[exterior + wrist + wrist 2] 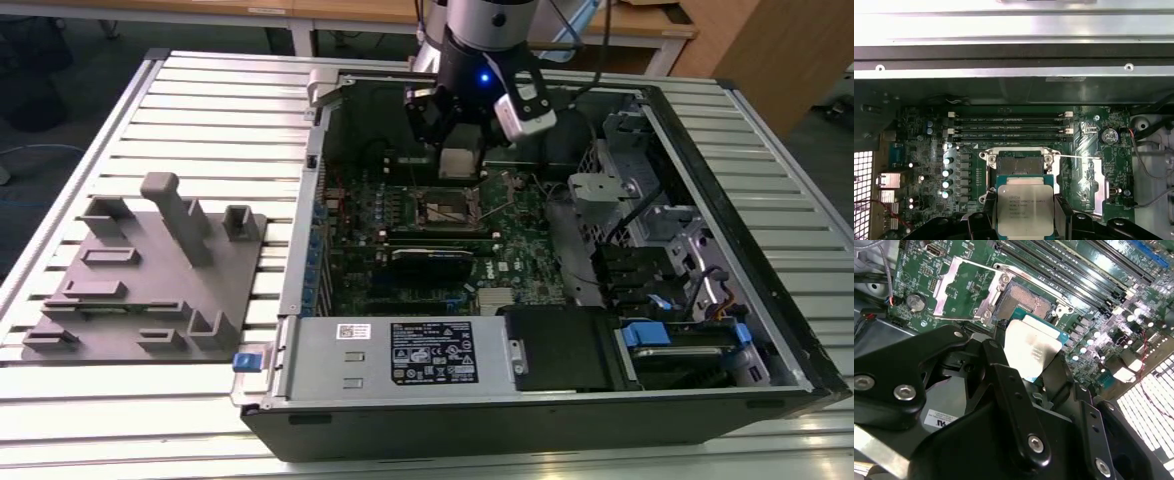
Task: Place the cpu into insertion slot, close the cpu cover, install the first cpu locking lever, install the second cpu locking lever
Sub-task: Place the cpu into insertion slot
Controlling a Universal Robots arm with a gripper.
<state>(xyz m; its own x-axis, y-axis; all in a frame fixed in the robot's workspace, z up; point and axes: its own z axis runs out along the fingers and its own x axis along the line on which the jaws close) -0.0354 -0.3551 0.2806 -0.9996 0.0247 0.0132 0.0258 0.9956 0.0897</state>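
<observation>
Cpu gripped above the open socket

At the exterior view's left stands one grey fixture block (147,265). To its right, inside the case, the gripper (458,160) clamps one cpu (1024,207) by its edges just above the one insertion slot (1020,162), with the one cpu cover (990,296) swung open. A tilted or off-centre chip could bend the socket pins.

The cpu (1024,207), a flat square chip with a dull silver top and green edge, hangs gripped by two opposite sides just above the insertion slot (1020,164), whose dark, silver-rimmed recess lies bare. The cpu cover (996,290), a thin silver frame, stands swung open beside the slot.
</observation>
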